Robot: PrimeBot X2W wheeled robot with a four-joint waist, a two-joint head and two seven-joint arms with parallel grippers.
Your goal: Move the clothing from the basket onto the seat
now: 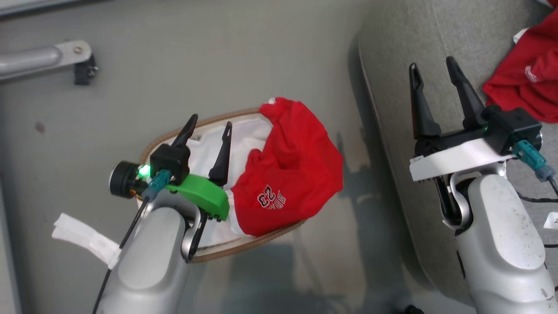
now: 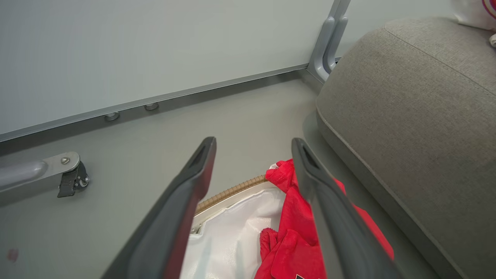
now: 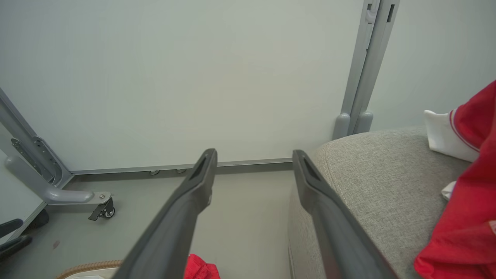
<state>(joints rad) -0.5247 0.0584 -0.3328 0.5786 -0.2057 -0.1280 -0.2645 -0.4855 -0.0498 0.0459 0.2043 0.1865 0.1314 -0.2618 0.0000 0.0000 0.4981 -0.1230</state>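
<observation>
In the basket: a red garment is draped over the rim nearest the seat.
Left gripper: held spread and empty above the liner; best lowered onto the bunched folds.
Right gripper: held spread, empty, over the seat.

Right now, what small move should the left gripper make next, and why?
Probably shift the open left gripper toward the robot's right and down onto the red BULLS 23 garment in the basket: it hangs empty over the white liner, beside that garment.
</observation>
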